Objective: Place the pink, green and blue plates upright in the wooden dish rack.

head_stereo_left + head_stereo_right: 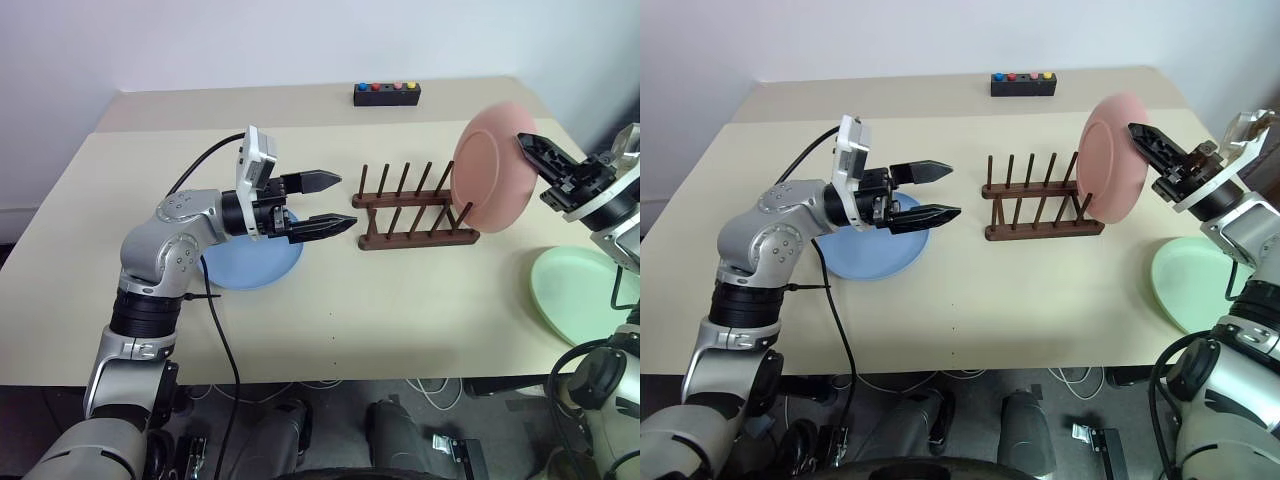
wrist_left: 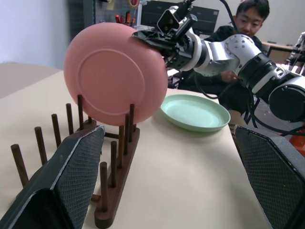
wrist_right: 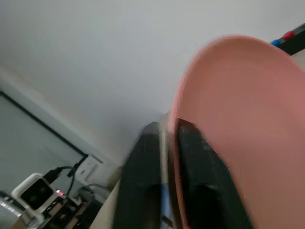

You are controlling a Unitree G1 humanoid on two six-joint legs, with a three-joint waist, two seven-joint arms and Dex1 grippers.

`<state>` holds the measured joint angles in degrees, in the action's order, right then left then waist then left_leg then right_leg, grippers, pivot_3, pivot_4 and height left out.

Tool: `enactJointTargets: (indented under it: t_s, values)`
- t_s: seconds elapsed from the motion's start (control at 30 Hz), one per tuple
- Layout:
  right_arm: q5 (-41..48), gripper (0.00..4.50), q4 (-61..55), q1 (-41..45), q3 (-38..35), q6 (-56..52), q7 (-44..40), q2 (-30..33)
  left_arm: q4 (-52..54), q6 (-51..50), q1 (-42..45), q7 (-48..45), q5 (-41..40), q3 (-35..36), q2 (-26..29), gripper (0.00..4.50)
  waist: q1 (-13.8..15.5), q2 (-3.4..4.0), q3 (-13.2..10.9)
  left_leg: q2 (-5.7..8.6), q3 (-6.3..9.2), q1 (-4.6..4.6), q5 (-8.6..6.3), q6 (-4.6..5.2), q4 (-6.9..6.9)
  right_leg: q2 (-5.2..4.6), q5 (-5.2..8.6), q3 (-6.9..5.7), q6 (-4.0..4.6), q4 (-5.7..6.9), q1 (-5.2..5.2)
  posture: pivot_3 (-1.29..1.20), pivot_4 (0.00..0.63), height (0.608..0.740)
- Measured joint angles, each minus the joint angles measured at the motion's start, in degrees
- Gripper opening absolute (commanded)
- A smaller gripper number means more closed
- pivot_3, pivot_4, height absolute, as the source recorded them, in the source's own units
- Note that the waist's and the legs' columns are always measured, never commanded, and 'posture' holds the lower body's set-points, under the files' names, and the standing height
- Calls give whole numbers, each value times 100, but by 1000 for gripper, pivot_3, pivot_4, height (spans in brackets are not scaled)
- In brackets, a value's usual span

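Two head cameras look down over the table [image 1: 400, 300]. The left wrist camera faces the wooden dish rack [image 2: 114, 167] closely. The right wrist camera sits against the pink plate [image 3: 248, 119], which all views share.

The pink plate [image 1: 495, 165] is a matte salmon, plain on both faces with no pattern. The green plate [image 1: 580, 295] is a pale mint, the blue plate [image 1: 255, 262] a light, even sky blue. The wooden dish rack [image 1: 410, 215] is dark brown — rails and pegs alike. The table [image 1: 400, 310] is a flat cream-beige. At its far edge lies a black box [image 1: 386, 94] carrying small buttons — blue, red, pink and yellow. The left gripper [image 1: 335, 203] has black fingers on a silver-grey arm with a white module; the right gripper [image 1: 532, 152] is black too.
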<state>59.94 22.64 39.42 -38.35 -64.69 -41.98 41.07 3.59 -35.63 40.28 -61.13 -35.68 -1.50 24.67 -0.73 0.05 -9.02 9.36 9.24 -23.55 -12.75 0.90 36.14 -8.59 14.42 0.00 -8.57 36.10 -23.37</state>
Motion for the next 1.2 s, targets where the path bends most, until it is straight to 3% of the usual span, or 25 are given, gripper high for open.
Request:
enactJointTargets:
  t_s: [0.17, 0.2, 0.53, 0.8, 0.97, 1.2]
  values:
    - [-6, 4323, -19, -14, 38, 16, 7, -8, 0, 0, 0, -4, 1, 0, 0, 4500, 3, 0, 0, 0, 0, 0, 0, 0, 0, -1, 0, 0, 0, 0, 0, 0, 150, 740]
    - [-12, 4427, -58, -21, 60, 29, 8, -7, 0, 0, 0, -4, 1, 0, 0, 4500, 2, 0, 0, 0, 0, 0, 0, 0, 0, -1, 0, 0, 0, 0, 0, 0, 150, 740]
    - [-356, 4427, -80, 149, 176, 801, 289, -1, -1, 2, 0, -12, 2, -3, -3, 4500, 0, 0, 0, 0, 0, 0, 0, 0, 0, 0, 0, 0, 0, 0, 0, 0, 150, 740]
    - [-1163, 4427, -89, 180, 399, 2388, 267, 12, -2, 3, 0, -12, 2, -4, -5, 4500, 3, 0, 0, 1, -1, 0, 0, 0, 0, 0, 0, 0, 0, 0, 0, 0, 150, 740]
    - [-1202, 4427, -297, 16, 308, 2862, 84, 73, -2, 1, 0, -29, 0, -4, -3, 4500, 5, 0, 0, 0, 0, 0, 0, -1, -1, 1, 0, 0, 0, 0, 0, 0, 150, 740]
    - [-1432, 4427, -1313, -1056, 397, 2796, -579, 1160, 0, -160, -7, -296, -173, 2, 85, 4500, 21, 1, 0, 1, 1, 0, 0, 0, -2, 0, 1, -1, 0, 0, -1, 0, 150, 740]
